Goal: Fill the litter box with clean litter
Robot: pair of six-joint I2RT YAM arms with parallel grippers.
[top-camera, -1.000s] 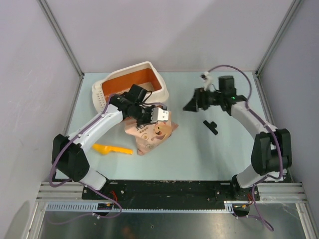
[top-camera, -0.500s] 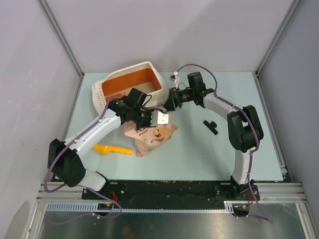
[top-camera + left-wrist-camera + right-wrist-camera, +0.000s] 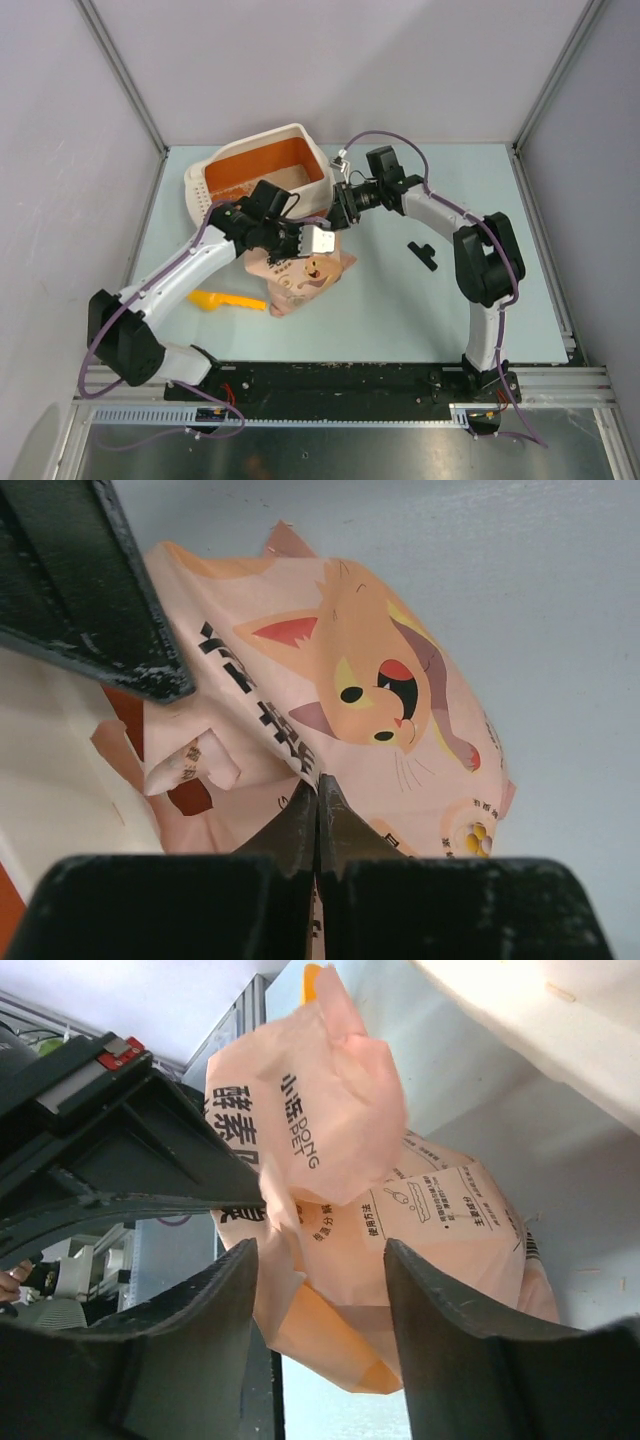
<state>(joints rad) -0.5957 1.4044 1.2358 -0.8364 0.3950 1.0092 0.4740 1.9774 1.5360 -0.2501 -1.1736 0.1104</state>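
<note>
Scoop [image 3: 225, 299] lies at 8 o'clock on the tabletop [image 3: 400, 300]; the litter box [image 3: 262, 170] sits at 11 o'clock. Left jaws are clenched on the bag [image 3: 300, 272] near centre, while right jaws stand spread around its top fold.

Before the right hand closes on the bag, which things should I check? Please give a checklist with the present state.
1. Left hand shut on the bag edge: ok.
2. Right hand open, facing the bag: ok.
3. Right fingers already touching the bag: cannot tell.
4. Litter box upright, close behind the bag: ok.
5. Scoop lying apart from both hands: ok.
</note>
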